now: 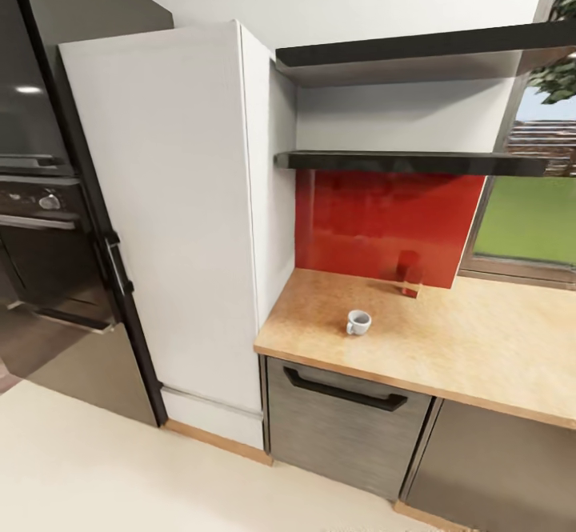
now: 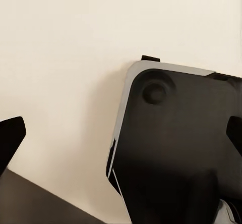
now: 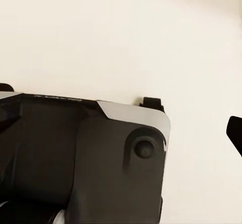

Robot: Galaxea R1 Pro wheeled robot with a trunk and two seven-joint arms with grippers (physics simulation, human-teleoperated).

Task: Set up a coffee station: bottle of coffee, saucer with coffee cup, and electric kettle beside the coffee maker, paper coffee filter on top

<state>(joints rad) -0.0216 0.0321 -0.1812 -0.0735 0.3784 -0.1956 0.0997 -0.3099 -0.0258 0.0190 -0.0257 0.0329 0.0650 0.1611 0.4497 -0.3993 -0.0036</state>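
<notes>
Your tiny white handled coffee cup (image 1: 358, 322) stands on the light beige wood-grain worktop (image 1: 480, 356), near its left end, before the glossy red backsplash (image 1: 384, 224). Both wrist views face pale floor (image 2: 60, 57) over the robot's dark base (image 3: 85, 163); gripper openings cannot be judged. Risk: approaching blind, your arm could topple the cup.
</notes>
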